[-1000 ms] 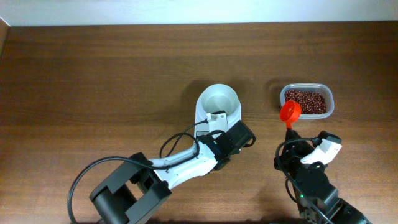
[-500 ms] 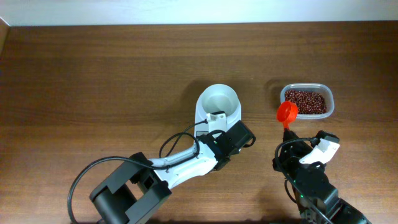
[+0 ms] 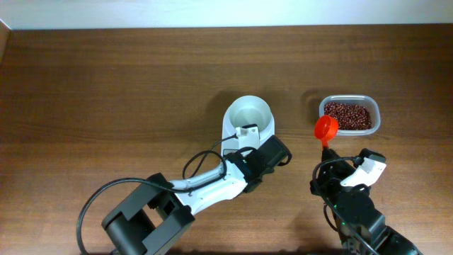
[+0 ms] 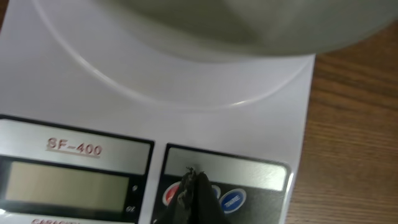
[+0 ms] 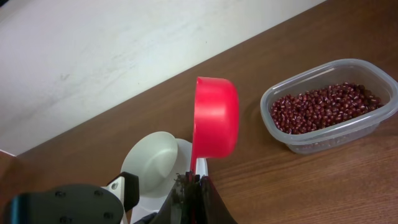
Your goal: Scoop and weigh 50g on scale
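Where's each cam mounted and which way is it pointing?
Overhead: above the table, looking straight down; left arm, right arm, scale, bean tub.
Left wrist: faces the scale's button panel close up; shut left gripper shows.
Right wrist: faces along the table; right gripper holding red scoop.
Shared: the bowl in all three.

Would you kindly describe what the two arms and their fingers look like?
The left arm has a white curved link between black joint housings, with a black cable looping alongside. The right arm is mostly black with a white piece near its wrist. The left fingers and right fingers are dark and narrow.
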